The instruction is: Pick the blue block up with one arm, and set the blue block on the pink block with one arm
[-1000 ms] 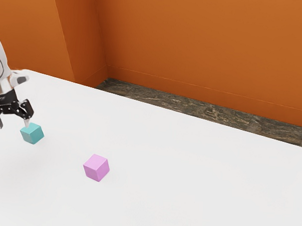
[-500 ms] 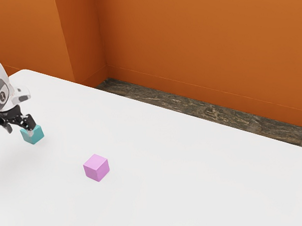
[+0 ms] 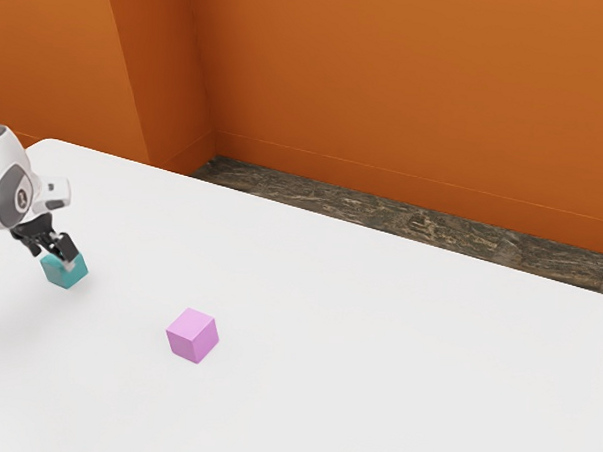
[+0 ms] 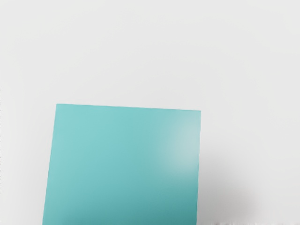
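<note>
The gripper (image 3: 56, 253) is down over the blue block (image 3: 71, 273), which sits on the white table (image 3: 377, 329) near the exterior view's left edge, its top partly hidden by the hand; whether the gripper clamps the block or merely surrounds it I cannot tell. The pink block (image 3: 193, 334) stands well apart from it, toward the exterior view's right and nearer the camera. In the wrist view, 1 flat teal face of the blue block (image 4: 124, 164) lies just under the hand.
</note>
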Motion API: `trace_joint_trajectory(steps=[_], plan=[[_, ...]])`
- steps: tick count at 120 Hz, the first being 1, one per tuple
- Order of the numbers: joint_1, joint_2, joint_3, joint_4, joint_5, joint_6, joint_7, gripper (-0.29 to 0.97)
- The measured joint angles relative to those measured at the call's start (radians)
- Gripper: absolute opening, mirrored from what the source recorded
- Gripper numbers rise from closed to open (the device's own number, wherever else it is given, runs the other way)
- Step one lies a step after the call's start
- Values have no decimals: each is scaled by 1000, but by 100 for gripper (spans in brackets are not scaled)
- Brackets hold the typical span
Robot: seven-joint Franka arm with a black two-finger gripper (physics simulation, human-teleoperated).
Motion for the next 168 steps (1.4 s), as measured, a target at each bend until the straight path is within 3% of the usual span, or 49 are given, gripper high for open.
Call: trace_joint_trajectory(steps=[40, 118, 141, 155, 168], plan=[[4, 61, -3, 60, -9, 6, 85, 68], [6, 133, -8, 91, -93, 7, 160, 68], [4, 131, -8, 91, -115, 8, 169, 42], [0, 103, -8, 80, -115, 10, 169, 36], [-34, -29, -9, -31, -116, 12, 155, 36]])
